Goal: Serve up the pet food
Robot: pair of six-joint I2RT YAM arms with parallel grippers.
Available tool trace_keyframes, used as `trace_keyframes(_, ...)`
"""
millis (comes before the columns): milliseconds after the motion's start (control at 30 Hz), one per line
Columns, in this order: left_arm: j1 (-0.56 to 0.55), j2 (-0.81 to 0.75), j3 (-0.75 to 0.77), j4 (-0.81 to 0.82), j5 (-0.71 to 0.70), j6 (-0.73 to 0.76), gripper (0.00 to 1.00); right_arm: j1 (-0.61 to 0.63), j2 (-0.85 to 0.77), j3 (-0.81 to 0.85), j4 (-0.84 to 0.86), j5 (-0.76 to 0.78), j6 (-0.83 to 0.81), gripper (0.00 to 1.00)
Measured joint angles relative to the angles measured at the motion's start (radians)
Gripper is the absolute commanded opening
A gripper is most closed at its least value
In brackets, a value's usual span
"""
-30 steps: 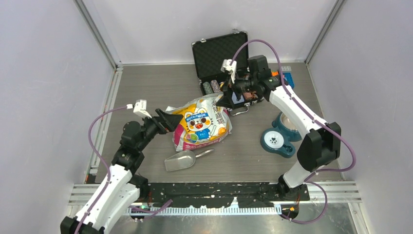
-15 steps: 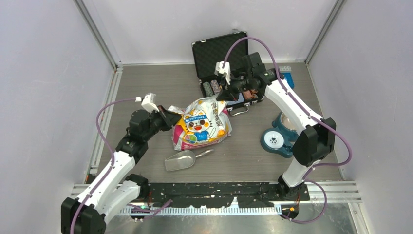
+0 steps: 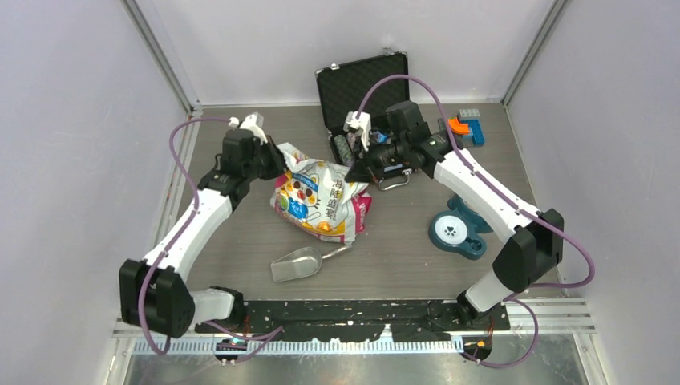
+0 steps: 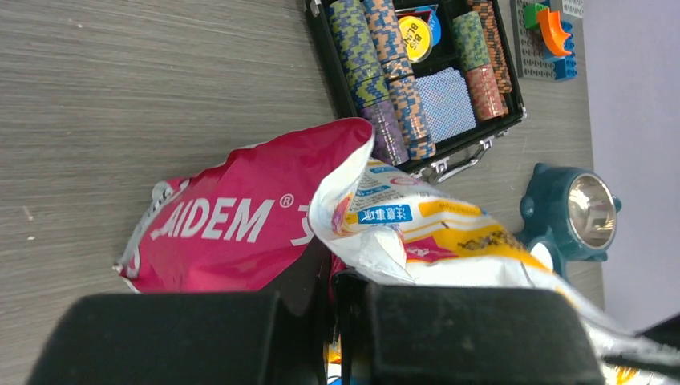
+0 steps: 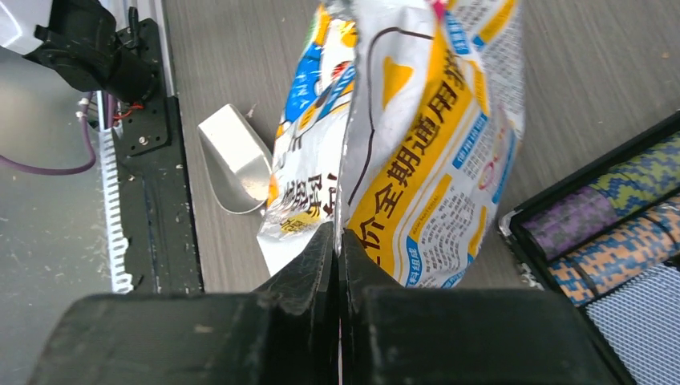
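1. The left fingers [image 4: 343, 282] are seen at the far-left corner of the cartoon-cat pet food bag [image 3: 321, 200]. They are pressed together, with a fold of the bag's white film caught between them.
2. No pet food is visible in any view. It is judged to be inside the bag, so it lies below and between the two grips. The bag's top edge is stretched roughly left to right between the arms. Its body slopes down from that edge to the surface [image 3: 240, 241], toward the metal scoop [image 3: 297, 263] lying just on the near side of the bag.
3. The right fingers [image 5: 333, 241] are closed on the bag's far-right corner, with the printed film pinched at their tips. The open poker chip case [image 3: 361, 88] stands just beyond the bag on this side.
4. The teal pet bowl [image 3: 461, 224] sits well to the right of the bag, so the right arm is the nearer one for any carrying or pouring toward it. Both arms are equally close to the bag's mouth.
5. Compared with half a second ago, the bag has been turned. The left arm has been stretched further along the bag's left side, and the right fingers have been drawn away from the case toward the bag.
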Motion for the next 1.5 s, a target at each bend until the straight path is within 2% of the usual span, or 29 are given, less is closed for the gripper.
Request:
trace_keyframes(200,0.014,0.169,0.163,-0.055,0.070,-0.047,0.07,0.068,-0.010,-0.027,0.017,0.026,0.063,0.05)
trace_keyframes(233,0.014,0.186,0.181,-0.063,0.080,-0.053,0.15,0.082,-0.018,-0.044,0.036,0.037,0.079,0.07)
trace_keyframes(300,0.014,0.221,0.221,-0.080,0.103,-0.071,0.43,0.108,-0.035,-0.071,0.066,0.065,0.110,0.13)
trace_keyframes(433,0.035,0.248,0.309,-0.025,0.088,-0.124,0.61,0.141,-0.046,-0.089,0.067,0.076,0.164,0.23)
trace_keyframes(533,0.058,0.240,0.380,0.070,0.077,-0.163,0.67,0.161,-0.058,-0.090,0.068,0.090,0.182,0.48)
trace_keyframes(567,0.059,0.234,0.393,0.095,0.076,-0.173,0.69,0.164,-0.066,-0.092,0.066,0.097,0.182,0.52)
trace_keyframes(633,0.057,0.216,0.399,0.123,0.080,-0.185,0.78,0.168,-0.093,-0.096,0.057,0.126,0.181,0.66)
trace_keyframes(667,0.056,0.206,0.399,0.124,0.085,-0.192,0.83,0.170,-0.105,-0.098,0.055,0.139,0.182,0.77)
trace_keyframes(700,0.056,0.196,0.399,0.123,0.093,-0.196,0.90,0.171,-0.119,-0.101,0.054,0.157,0.179,0.84)
trace_keyframes(733,0.055,0.185,0.397,0.123,0.104,-0.201,0.95,0.173,-0.136,-0.103,0.056,0.185,0.177,0.97)
trace_keyframes(800,0.055,0.155,0.378,0.127,0.127,-0.206,0.99,0.173,-0.167,-0.107,0.073,0.239,0.198,0.97)
trace_keyframes(967,0.040,0.037,0.273,0.114,0.149,-0.201,0.99,0.147,-0.233,-0.120,0.177,0.455,0.293,0.96)
trace_keyframes(1033,0.028,-0.004,0.241,0.090,0.145,-0.190,0.99,0.133,-0.230,-0.112,0.215,0.517,0.328,0.99)
trace_keyframes(1100,0.020,-0.031,0.219,0.061,0.133,-0.178,0.99,0.121,-0.198,-0.072,0.220,0.550,0.356,0.95)
trace_keyframes(1233,0.013,-0.087,0.145,0.012,0.092,-0.149,0.99,0.116,-0.058,0.093,0.191,0.534,0.372,0.87)
trace_keyframes(1367,0.013,-0.154,0.051,-0.067,0.015,-0.111,0.99,0.117,0.115,0.313,0.111,0.445,0.366,0.78)
trace_keyframes(1500,0.013,-0.209,-0.018,-0.114,-0.043,-0.096,0.99,0.119,0.229,0.446,0.016,0.404,0.358,0.76)
